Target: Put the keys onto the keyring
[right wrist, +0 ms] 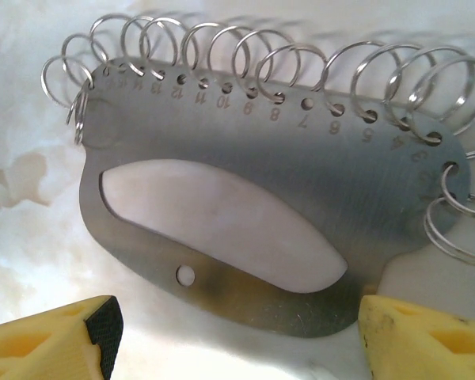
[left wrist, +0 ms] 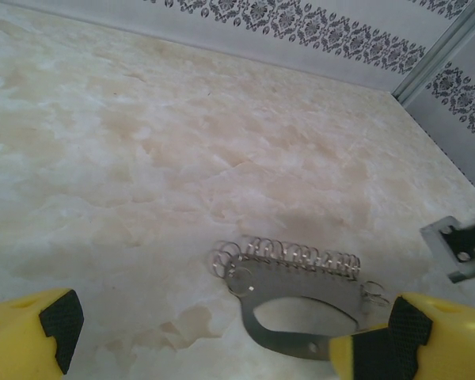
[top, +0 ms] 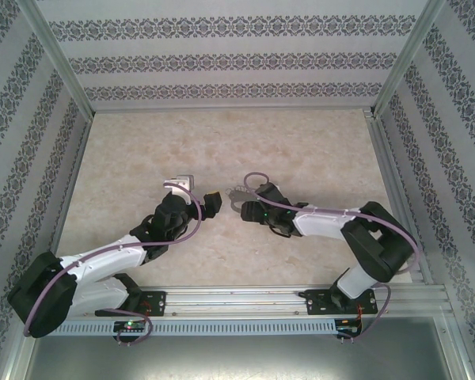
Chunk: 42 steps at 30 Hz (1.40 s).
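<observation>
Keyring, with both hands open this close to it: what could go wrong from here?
1. The keyring seems to lie flat on the table, so the right hand, open astride its lower edge, may skid it rather than grip it.
2. The left hand, also open, nearly meets the right one in the top view; the two could collide.
3. The split rings crowd and overlap along its top edge; a finger could snag them.
</observation>
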Motion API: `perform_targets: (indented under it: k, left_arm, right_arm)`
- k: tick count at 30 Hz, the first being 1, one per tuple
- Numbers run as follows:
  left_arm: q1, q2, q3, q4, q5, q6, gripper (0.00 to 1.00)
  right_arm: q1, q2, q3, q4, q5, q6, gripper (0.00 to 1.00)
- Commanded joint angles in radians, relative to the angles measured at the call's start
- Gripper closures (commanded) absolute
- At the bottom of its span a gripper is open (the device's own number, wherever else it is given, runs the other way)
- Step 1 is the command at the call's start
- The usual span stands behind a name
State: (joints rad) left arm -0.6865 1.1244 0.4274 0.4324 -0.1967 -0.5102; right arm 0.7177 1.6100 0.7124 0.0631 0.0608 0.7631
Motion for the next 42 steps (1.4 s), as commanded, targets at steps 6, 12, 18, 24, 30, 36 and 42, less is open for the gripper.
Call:
perform_targets:
  k: [6,12,18,24,30,36,42]
  left_arm:
    - [-0.009,-0.03,-0.008,-0.03,-0.014,-0.005,0.0]
    - [-0.01,-0.053,0.017,-0.106,-0.001,-0.007,0.0]
    - [-0.01,-0.062,0.033,-0.135,0.02,-0.008,0.0]
    - [-0.01,-0.06,0.066,-0.167,0.022,0.0,0.0]
    - [-0.01,-0.054,0.076,-0.169,0.025,-0.017,0.0]
    - [-0.01,-0.054,0.061,-0.167,0.031,-0.037,0.0]
    - [-0.01,-0.057,0.053,-0.172,0.031,-0.048,0.0]
  right_arm:
    - [0.025,0.018,0.083,0.018,-0.067,-0.036,0.25]
    - [0.016,-0.237,-0.028,-0.098,0.09,-0.191,0.23]
    - [-0.102,-0.337,-0.094,-0.17,0.075,-0.314,0.27]
    - [-0.141,-0.256,-0.037,-0.219,0.027,-0.37,0.45]
    - [-0.141,-0.122,-0.002,-0.156,-0.055,-0.355,0.45]
    - [-0.141,-0.043,0.022,-0.11,-0.073,-0.337,0.45]
    - [-0.145,0.019,0.082,-0.107,-0.067,-0.35,0.45]
